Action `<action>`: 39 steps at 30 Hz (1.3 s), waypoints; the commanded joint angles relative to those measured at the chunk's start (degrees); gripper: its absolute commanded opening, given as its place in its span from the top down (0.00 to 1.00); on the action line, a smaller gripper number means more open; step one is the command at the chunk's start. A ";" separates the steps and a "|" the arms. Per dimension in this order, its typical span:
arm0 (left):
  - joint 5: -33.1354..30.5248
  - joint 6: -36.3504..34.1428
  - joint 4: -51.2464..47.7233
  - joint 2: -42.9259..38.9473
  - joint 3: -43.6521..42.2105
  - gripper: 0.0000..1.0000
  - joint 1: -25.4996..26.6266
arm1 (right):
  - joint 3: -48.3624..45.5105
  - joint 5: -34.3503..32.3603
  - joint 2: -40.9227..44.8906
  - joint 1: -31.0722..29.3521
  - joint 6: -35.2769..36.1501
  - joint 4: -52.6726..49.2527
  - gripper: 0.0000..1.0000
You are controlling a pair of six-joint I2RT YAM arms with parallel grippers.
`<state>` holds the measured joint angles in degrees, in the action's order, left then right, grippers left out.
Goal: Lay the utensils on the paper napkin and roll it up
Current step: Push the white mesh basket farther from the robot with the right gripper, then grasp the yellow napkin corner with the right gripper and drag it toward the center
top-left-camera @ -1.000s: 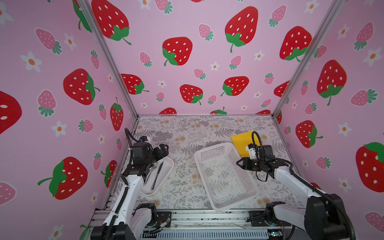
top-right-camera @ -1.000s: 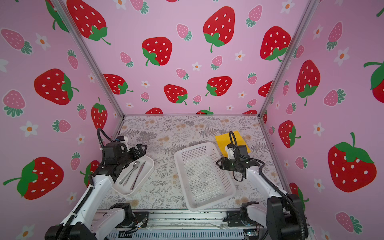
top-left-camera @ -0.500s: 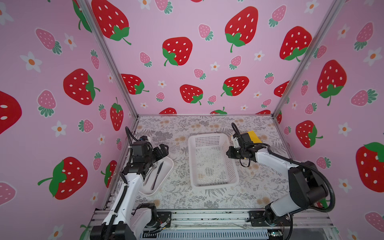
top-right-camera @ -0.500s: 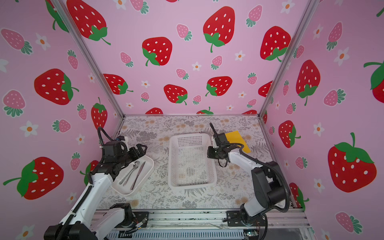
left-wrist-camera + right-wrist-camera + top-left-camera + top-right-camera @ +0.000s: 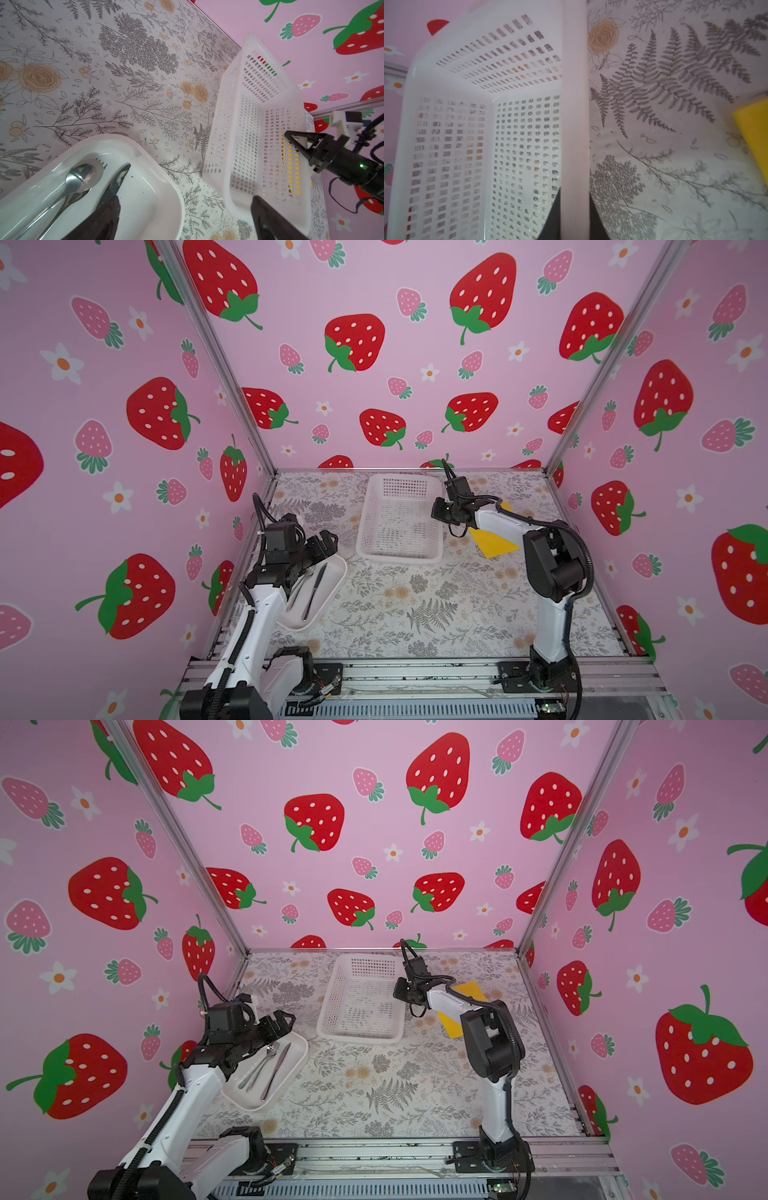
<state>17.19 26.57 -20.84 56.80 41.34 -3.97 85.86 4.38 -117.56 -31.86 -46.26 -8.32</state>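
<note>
Grips the basket [image 5: 399, 489] rim with the right claw [image 5: 435, 511]. Hovers the wide-open left claw [image 5: 328, 540] over the utensils [image 5: 270, 1067] in the tray [image 5: 297, 1058]. Has the paper napkin [image 5: 494, 543] on the counter [image 5: 415, 605] beside the basket.

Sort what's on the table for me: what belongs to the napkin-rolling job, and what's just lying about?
Job: utensils, paper napkin.
Lying about: basket, its rim gripped by the right end effector; tray, holding the utensils.

Right gripper [image 5: 400, 994] on basket [image 5: 365, 968] rim — napkin [image 5: 451, 1026] beside.
</note>
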 commanded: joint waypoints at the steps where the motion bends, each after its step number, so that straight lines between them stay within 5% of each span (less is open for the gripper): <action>1: 1.00 -1.19 -1.58 -1.23 2.67 0.01 -0.25 | 6.73 -0.05 -5.49 -1.52 -4.58 1.14 0.85; 9: 2.76 -1.59 -4.03 -2.60 3.26 0.01 -0.20 | 22.07 4.12 -16.82 -4.88 -13.68 2.28 0.79; 18: 5.91 -0.18 -3.06 -1.48 3.36 0.03 -0.15 | 29.78 9.58 -17.02 -6.74 -10.66 0.22 0.57; 27: 6.23 1.92 -9.60 3.07 3.83 0.12 1.56 | 5.18 3.10 6.17 -0.02 1.81 0.97 0.45; 33: 1.24 4.64 -11.22 5.64 0.83 0.16 9.14 | -17.29 0.17 21.62 9.62 6.78 2.74 0.42; 39: -3.64 8.30 -9.09 7.61 -1.32 0.17 16.81 | -27.38 4.66 24.15 21.71 14.45 2.43 0.41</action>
<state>16.93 32.12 -29.74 63.86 40.80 10.98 60.58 7.01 -92.73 -13.15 -37.28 -4.60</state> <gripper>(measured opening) 0.831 0.594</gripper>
